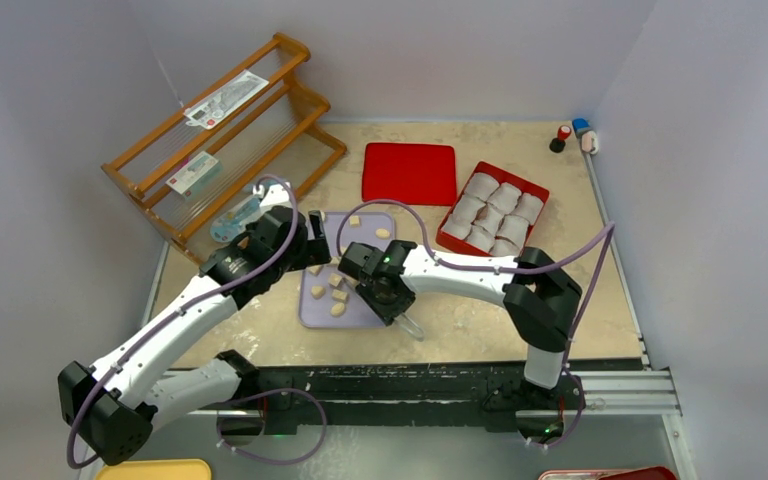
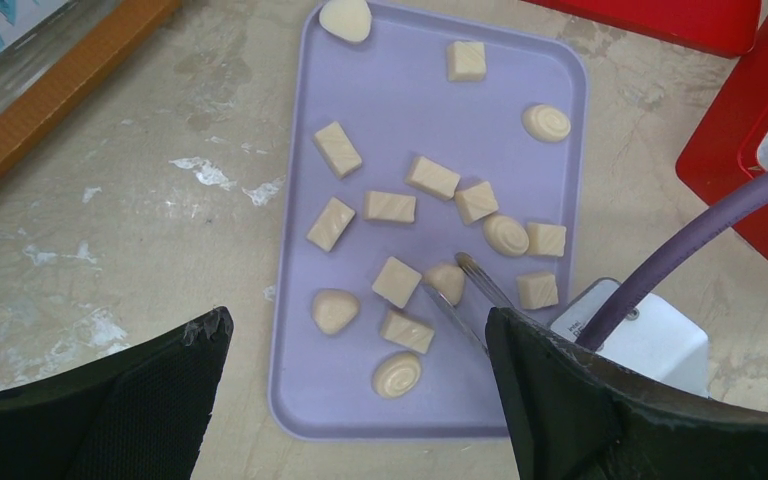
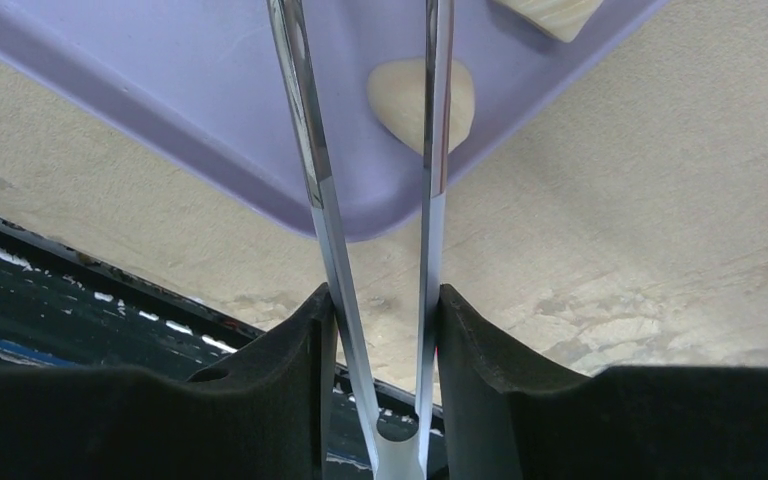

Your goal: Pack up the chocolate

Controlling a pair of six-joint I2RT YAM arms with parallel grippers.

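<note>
Where the chocolate point(image 2: 390, 205) lies: we see every piece, square blocks and rounded lumps alike, scattered loose on the lilac tray point(image 2: 400, 110).
Tray's place: flat on the table point(image 1: 460, 335), between our two arms.
Left claw point(image 2: 358, 330): fingers spread wide apart, gripping nothing, hanging above the left edge of the tray.
Right claw point(image 3: 382, 310): pressed together on the stem of the metal tweezers point(image 3: 305, 150), which reach out over a corner of the tray.
Prongs: standing apart. In our right wrist view one crosses a rounded lump point(image 3: 400, 95) near that corner and the other stands just beside it. We cannot tell whether either touches.
Red box point(image 1: 447, 238): right of the tray and apart from it, filled with white paper cups point(image 1: 490, 215).
Red lid point(image 1: 410, 172): flat on the table behind the tray, beside the box.
Wooden rack point(image 1: 225, 140): at the back left.
</note>
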